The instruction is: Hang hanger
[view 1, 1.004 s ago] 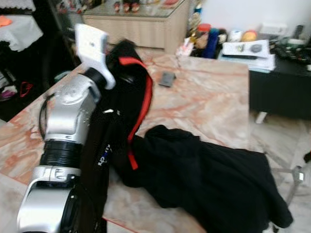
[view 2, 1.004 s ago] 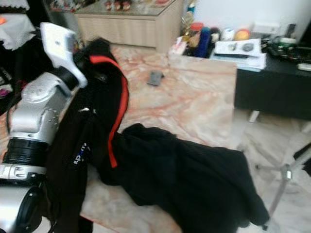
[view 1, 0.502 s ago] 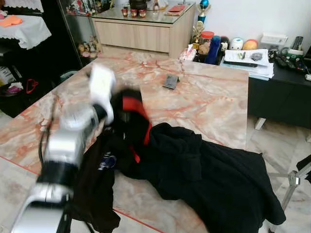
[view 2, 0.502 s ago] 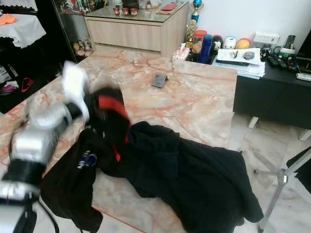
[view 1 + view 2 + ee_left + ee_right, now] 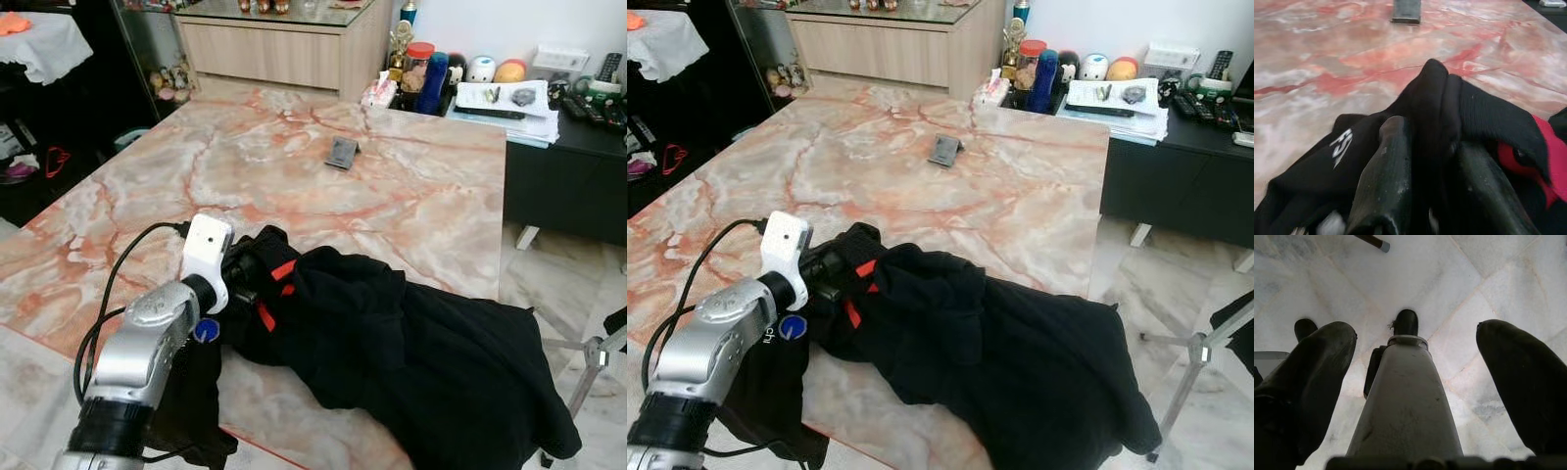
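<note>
Fingers (image 5: 1386, 181) of left gripper (image 5: 1422, 171) clamped on a fold of black garment (image 5: 392, 343), cloth bunched up between them in left wrist view. Garment lies in a heap on near part of marble worktop (image 5: 245, 166), spilling over the near right edge; red trim (image 5: 282, 272) shows just beside the gripper, white lettering (image 5: 1342, 146) on the cloth next to one finger. Left arm (image 5: 147, 352) reaches in from near left corner, white wrist camera (image 5: 206, 250) on top, black cable (image 5: 118, 284) looping off it over the worktop. Part of garment hangs off the near edge under the arm. Hanger itself cannot be made out, possibly hidden inside the cloth.

Right gripper (image 5: 1415, 382) hangs idle, fingers (image 5: 1317, 377) wide apart, holding nothing, pointing down at pale tiled floor (image 5: 1449, 289) with robot's own leg (image 5: 1405, 401) and foot between them.

Small dark object (image 5: 342, 153) lies well apart on far part of worktop. Wooden cabinet (image 5: 284, 49) behind. Black side table (image 5: 568, 166) to the right with papers (image 5: 505, 98), bottles (image 5: 426, 73) and remotes (image 5: 598, 103). Tripod leg (image 5: 593, 357) on floor at right.
</note>
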